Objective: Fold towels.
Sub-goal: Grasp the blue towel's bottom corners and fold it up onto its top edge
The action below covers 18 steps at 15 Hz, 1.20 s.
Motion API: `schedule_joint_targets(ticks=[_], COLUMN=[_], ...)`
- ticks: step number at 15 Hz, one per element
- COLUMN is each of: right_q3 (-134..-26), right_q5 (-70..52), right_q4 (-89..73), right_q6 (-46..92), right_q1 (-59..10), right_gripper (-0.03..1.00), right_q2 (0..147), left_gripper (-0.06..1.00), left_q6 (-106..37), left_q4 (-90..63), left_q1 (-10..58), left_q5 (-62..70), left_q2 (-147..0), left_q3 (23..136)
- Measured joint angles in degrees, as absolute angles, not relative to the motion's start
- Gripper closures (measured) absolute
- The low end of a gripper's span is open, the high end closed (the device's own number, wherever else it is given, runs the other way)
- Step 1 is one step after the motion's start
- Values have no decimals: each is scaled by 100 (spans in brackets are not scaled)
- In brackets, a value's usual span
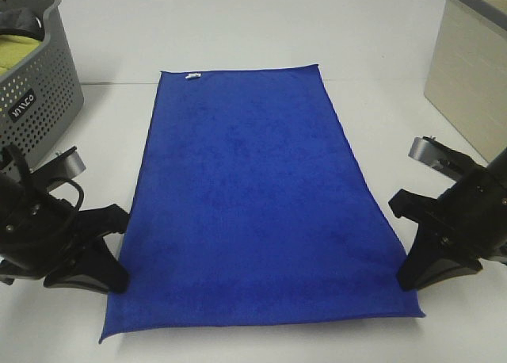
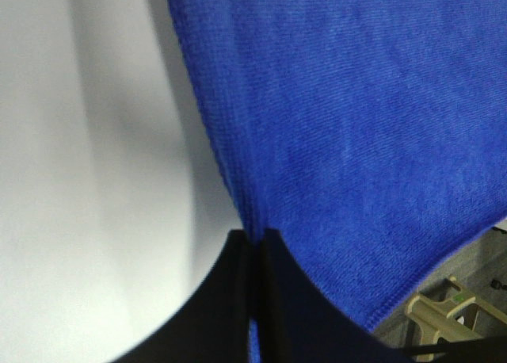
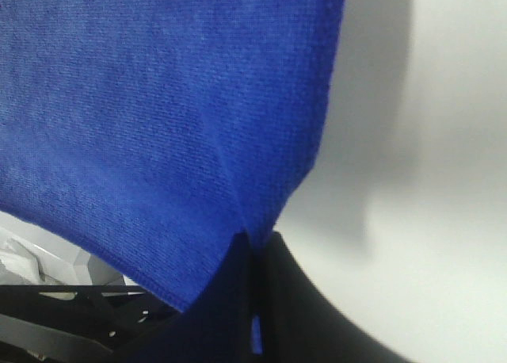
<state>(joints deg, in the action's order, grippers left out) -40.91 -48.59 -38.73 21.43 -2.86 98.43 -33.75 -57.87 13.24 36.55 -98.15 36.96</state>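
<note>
The royal-blue towel (image 1: pixel 253 204) lies spread flat on the white table, its long sides running away from me and a small white tag (image 1: pixel 192 77) on the far short edge. My left gripper (image 1: pixel 117 282) sits at the towel's left long edge near the near corner, shut on the hem. The left wrist view shows its black fingers (image 2: pixel 238 299) pressed together with the towel (image 2: pixel 356 125) edge pinched between them. My right gripper (image 1: pixel 409 279) mirrors this at the right edge, and its fingers (image 3: pixel 297 307) are closed on the towel (image 3: pixel 158 101) hem.
A grey perforated basket (image 1: pixel 47 85) stands at the far left with a yellow-green cloth (image 1: pixel 17 55) inside. A beige box (image 1: pixel 471 70) stands at the far right. Bare white table (image 1: pixel 238 30) lies beyond the towel.
</note>
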Motion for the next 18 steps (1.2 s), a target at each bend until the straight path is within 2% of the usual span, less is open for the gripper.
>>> schedule_joint_targets(ticks=[4, 8, 12, 18], right_q3=[-3650, -3736, -5145, -7964], right_q5=[-5437, -5535, -5575, -6240], right_q4=[-3501, -3019, -2882, -2865], right_q6=[1874, 1576, 1576, 1576], right_q1=[-286, -286, -286, -286], right_gripper=[95, 95, 95, 95], right_q2=[9018, 8554, 8783, 10479], left_gripper=[94, 94, 94, 94], left_q6=[-3174, -2905, -2601, -2223], left_q4=[-5724, -5667, -5632, -5380], left_q1=[1324, 1324, 1324, 1324], left_q5=[4057, 4246, 4154, 4068], left_q2=[-9099, -8761, -9036, -10222], left_q3=[3191, 3226, 4211, 6217])
